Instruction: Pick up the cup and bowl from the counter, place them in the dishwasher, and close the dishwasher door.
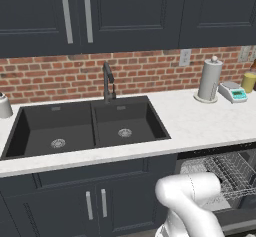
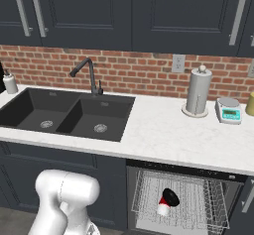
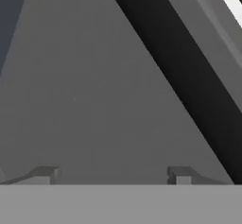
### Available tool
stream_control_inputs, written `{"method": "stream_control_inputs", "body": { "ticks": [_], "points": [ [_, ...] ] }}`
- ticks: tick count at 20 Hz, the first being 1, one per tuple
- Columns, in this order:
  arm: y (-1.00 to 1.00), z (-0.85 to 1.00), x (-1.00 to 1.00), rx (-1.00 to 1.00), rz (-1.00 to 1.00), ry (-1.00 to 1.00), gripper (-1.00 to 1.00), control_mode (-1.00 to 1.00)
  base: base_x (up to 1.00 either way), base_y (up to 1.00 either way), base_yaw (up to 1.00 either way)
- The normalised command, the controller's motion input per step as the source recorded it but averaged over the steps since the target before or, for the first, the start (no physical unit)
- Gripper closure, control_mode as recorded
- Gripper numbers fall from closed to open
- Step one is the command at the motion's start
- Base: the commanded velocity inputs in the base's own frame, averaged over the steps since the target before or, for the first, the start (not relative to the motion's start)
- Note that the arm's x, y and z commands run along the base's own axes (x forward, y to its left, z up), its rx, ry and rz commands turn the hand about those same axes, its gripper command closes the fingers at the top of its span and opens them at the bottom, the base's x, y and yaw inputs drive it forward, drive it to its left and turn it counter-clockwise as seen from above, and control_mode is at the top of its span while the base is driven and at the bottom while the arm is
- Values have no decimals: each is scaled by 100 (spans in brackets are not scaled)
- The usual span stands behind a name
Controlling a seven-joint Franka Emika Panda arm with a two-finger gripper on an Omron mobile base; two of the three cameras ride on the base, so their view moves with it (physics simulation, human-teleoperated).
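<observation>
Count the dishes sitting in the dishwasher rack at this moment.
2. The cup lies in the middle of the pulled-out rack, and the bowl sits right against it on the far side. The robot's arm may hide others in the left base view.

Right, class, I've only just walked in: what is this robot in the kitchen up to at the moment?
The white robot arm is loading the built-in dishwasher. The small red cup with a whitish top and the glossy black bowl already lie together on its pulled-out silver wire rack, under the long white stone-like counter. The gripper is low, its small dark fingers apart and holding nothing, facing a flat grey surface. The dishwasher is open, so closing the door remains.
</observation>
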Motion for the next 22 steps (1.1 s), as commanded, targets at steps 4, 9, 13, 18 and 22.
{"method": "stream_control_inputs", "body": {
  "ticks": [4, 9, 13, 18, 22],
  "points": [
    [-19, -53, 100, 21, -2, -14, -100, -100, 0, 0, 0],
    [-30, -14, 100, 25, 0, -19, -100, -100, 0, 0, 0],
    [-47, 2, 100, 31, 0, -24, -100, -100, 0, 0, 0],
    [-40, 32, 100, 23, 3, -1, -100, -100, 0, 0, 0],
    [-19, 48, 100, 8, 12, 1, -100, -100, 0, 0, 0]
  ]
}}
